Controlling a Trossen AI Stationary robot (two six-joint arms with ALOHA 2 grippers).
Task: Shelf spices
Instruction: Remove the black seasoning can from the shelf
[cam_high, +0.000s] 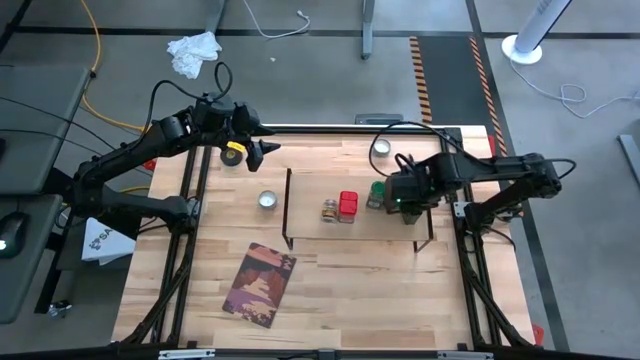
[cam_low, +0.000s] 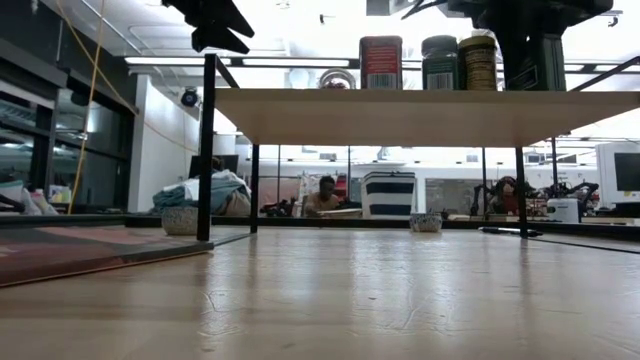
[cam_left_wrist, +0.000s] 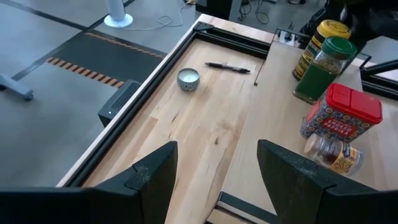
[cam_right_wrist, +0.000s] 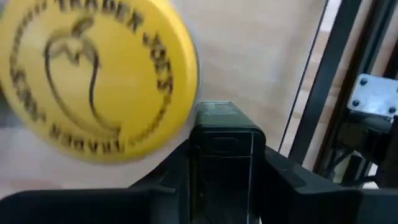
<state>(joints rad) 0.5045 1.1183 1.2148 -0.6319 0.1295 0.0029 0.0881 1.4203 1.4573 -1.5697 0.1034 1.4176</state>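
Spices: all five are on the shelf (cam_high: 310, 225), lined up from centre toward its 3 o'clock end.
Line-up: clear jar (cam_high: 329, 211), apparently lying on its side, then red box (cam_high: 347, 205), green-topped jar (cam_high: 376, 193), yellow-topped jar (cam_right_wrist: 99, 81), and last the dark tin (cam_right_wrist: 227, 143).
Right gripper (cam_high: 405, 195): down over the 3 o'clock end of the shelf, with a finger pressed against each side of the dark tin, just beside the yellow lid.
Left gripper (cam_high: 265, 150): waiting above the table's 10 o'clock corner, well clear of the shelf, fingers spread and empty.
Step in hand: looks like the final container being seated or nudged into place on the board.
Progress: close to done, judging by five containers up top.
Next move calls for: letting the tin go gently and lifting straight up, since the yellow-topped jar is right alongside and a sideways exit could knock it.
Watch-out: the clear jar may want standing upright.
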